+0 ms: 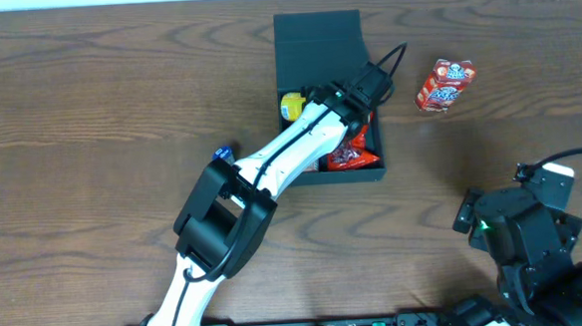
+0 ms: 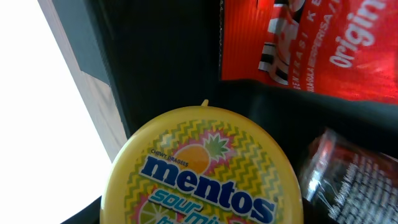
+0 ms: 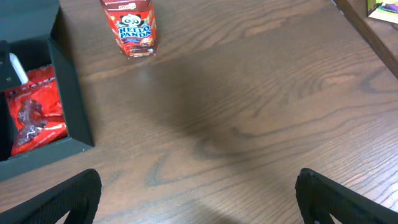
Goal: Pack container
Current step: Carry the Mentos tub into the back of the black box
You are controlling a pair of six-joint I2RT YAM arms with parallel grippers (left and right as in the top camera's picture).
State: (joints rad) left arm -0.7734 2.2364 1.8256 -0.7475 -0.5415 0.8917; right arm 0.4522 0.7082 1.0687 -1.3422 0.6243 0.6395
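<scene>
The container [image 1: 316, 37], a dark teal-black square box with its flap lid open at the back, stands at the table's centre. It also shows in the right wrist view [image 3: 68, 99]. My left arm reaches into it. My left gripper [image 1: 308, 104] holds a yellow round Mentos tin [image 2: 202, 171] at the container's left wall; the tin hides the fingertips. A red snack packet [image 2: 311, 46] lies in the box beyond it, also visible in the overhead view [image 1: 351, 158]. My right gripper [image 3: 199, 193] is open and empty over bare table, right of the container.
A red Hello Panda box [image 1: 445, 84] stands on the table right of the container and shows in the right wrist view [image 3: 132, 28]. A small blue item [image 1: 224, 152] lies by the left arm. A dark shiny wrapper [image 2: 351, 180] lies inside the box.
</scene>
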